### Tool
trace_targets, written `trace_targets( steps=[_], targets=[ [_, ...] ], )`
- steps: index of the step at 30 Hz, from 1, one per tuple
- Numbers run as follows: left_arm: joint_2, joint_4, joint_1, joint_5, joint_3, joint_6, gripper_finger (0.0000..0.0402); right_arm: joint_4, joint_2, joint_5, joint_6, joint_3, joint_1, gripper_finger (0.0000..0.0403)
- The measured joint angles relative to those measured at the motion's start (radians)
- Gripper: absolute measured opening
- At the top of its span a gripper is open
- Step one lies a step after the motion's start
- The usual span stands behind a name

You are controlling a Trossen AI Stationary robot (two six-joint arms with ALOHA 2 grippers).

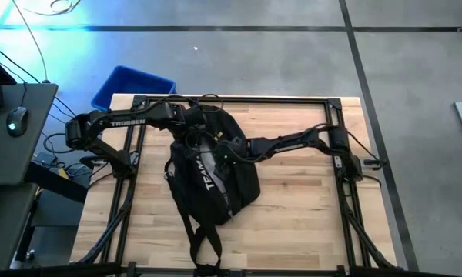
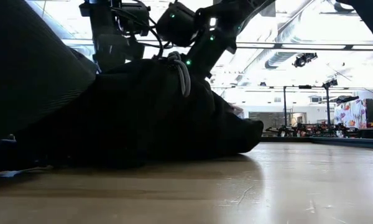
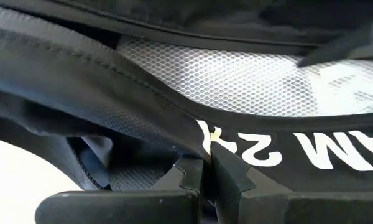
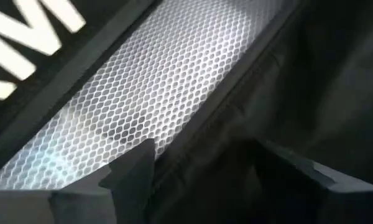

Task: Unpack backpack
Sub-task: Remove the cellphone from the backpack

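Note:
The black backpack (image 1: pixel 212 173) lies flat on the middle of the wooden table, its shoulder straps (image 1: pixel 200 238) trailing toward the near edge. It has a grey reflective panel and white lettering (image 1: pixel 213 178). My left gripper (image 1: pixel 192 125) is at the backpack's far end and is shut on its fabric (image 3: pixel 206 177). My right gripper (image 1: pixel 229 152) reaches in from the right over the backpack's upper side. It is open (image 4: pixel 205 171), with one finger over the grey mesh panel (image 4: pixel 174 81) and the other over black fabric. In the low view the backpack (image 2: pixel 143 118) is a dark mound under both arms. My left gripper pinches a black fabric edge of the backpack (image 3: pixel 202 140), right beside the white lettering, between its two shut fingers (image 3: pixel 189 171). The fabric runs across the fingers. The backpack's body rests on the table. My right gripper stands open just above a seam of the backpack; I cannot tell whether its fingers (image 4: pixel 133 165) touch it.
A blue plastic bin (image 1: pixel 131 86) sits off the table's far left corner. A dark desk with a mouse (image 1: pixel 15 121) stands left of the table. Bare wood (image 1: pixel 308 200) shows right of the backpack and along the near edge. The black frame rails (image 1: pixel 239 98) border the table.

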Motion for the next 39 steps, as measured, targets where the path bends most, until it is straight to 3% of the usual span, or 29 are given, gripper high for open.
trace_targets(
  steps=[3, 10, 17, 22, 25, 28, 33, 39],
  targets=[
    [0.000, 0.000, 0.000, 0.006, 0.000, 0.037, 0.0000, 0.005, 0.012, 0.034, 0.060, 0.002, 0.011, 0.0188],
    [0.000, -0.001, 0.000, -0.001, 0.000, 0.082, 0.0000, -0.037, 0.006, 0.010, 0.197, 0.002, 0.014, 0.0017],
    [-0.001, -0.013, -0.002, -0.047, 0.000, 0.094, 0.0000, -0.198, -0.095, 0.004, 0.263, 0.021, 0.015, 0.0002],
    [-0.002, -0.041, -0.001, -0.082, -0.003, 0.059, 0.0000, -0.434, -0.200, 0.066, 0.352, 0.021, 0.011, 0.0001],
    [-0.017, -0.011, 0.022, -0.105, -0.071, 0.032, 0.0000, -0.613, -0.243, 0.095, 0.420, 0.021, -0.002, 0.0001],
    [-0.051, 0.045, 0.042, -0.060, -0.184, 0.010, 0.0000, -0.723, -0.248, 0.096, 0.413, 0.006, -0.020, 0.0000],
    [-0.138, 0.077, 0.046, -0.049, -0.348, -0.041, 0.0000, -0.771, -0.266, 0.057, 0.367, -0.090, -0.041, 0.0000],
    [-0.262, 0.118, 0.044, -0.073, -0.426, -0.112, 0.0000, -0.726, -0.403, 0.015, 0.436, -0.261, -0.057, 0.0000]
  ],
)
